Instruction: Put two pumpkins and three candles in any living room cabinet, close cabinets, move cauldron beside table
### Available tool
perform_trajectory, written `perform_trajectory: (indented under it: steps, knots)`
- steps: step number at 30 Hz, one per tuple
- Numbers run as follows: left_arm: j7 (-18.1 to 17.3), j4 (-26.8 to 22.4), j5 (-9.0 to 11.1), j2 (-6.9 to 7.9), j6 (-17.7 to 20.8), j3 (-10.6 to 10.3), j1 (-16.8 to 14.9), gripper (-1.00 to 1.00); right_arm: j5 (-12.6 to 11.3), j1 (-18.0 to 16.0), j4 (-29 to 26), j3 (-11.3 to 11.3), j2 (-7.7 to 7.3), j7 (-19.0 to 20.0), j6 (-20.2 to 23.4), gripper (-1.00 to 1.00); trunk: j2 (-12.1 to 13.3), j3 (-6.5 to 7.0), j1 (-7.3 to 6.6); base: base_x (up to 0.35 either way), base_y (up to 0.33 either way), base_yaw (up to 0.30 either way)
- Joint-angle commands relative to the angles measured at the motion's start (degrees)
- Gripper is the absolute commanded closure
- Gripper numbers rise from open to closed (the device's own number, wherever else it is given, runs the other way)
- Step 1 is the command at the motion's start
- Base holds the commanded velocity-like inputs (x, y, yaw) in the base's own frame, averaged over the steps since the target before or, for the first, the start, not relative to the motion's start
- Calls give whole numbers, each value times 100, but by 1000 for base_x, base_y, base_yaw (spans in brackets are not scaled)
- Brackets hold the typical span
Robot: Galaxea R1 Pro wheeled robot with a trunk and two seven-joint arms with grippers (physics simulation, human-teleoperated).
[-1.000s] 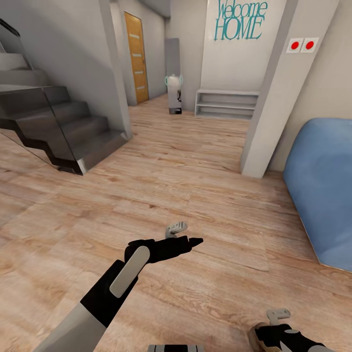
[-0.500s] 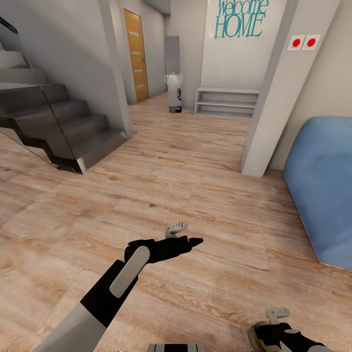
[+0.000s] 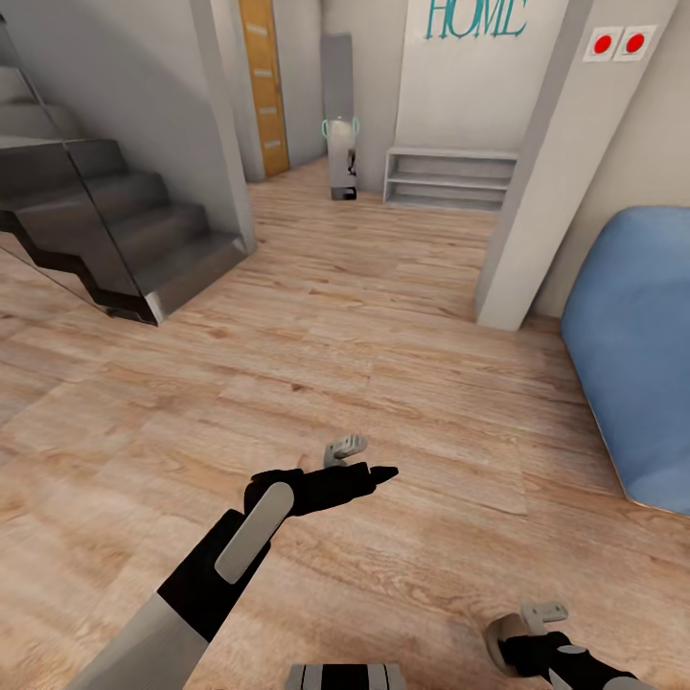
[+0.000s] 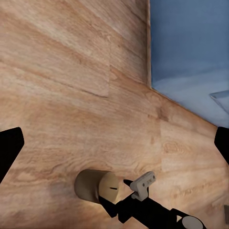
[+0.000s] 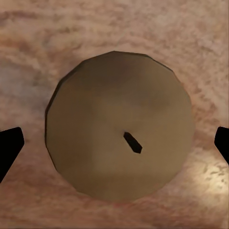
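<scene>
1. Step in hand, as I judge it: picking up one candle (image 5: 119, 124). It stands upright on the wooden floor (image 3: 383, 316), directly under my right gripper (image 5: 114, 143), its flat round top and short dark wick facing the wrist camera.
2. Right gripper: fingers spread wide, one black fingertip (image 5: 9, 148) at each side, both clear of the candle; nothing held.
3. Left gripper (image 3: 369, 472): stretched forward above bare floor, fingers spread wide in its wrist view, empty.
4. Left wrist view: the same candle (image 4: 93, 186) just beside the right arm's end, with the blue beanbag (image 4: 191, 47) nearby.
5. Surroundings: stairs (image 3: 115, 230) and a low shelf (image 3: 450, 177) well ahead.
6. Next move, in my judgement: lower the right gripper squarely over the candle and close it.
</scene>
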Motion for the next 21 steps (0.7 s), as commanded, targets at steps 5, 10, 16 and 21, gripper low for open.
perform_trajectory:
  steps: [5, 10, 16, 21]
  knots:
    - [0, 0, 0, 0, -2, 0, 0, -100, -2, 0, -1, 0, -3, -7, -23, -100, 0, 0, 0, 0, 0, 0]
    - [0, 0, 0, 0, -5, 0, 0, -100, -4, 0, -12, 0, -1, -9, -34, -100, 0, 0, 0, 0, 0, 0]
    - [0, 0, -2, 0, -5, 0, -2, -100, -2, -8, -31, 0, -5, -13, -41, -100, -1, -22, 3, 0, 0, 0]
    - [0, 0, -8, 0, -5, 0, 0, -100, -2, -15, -35, 0, -2, -11, -47, -100, -7, -111, 13, 0, 0, 0]
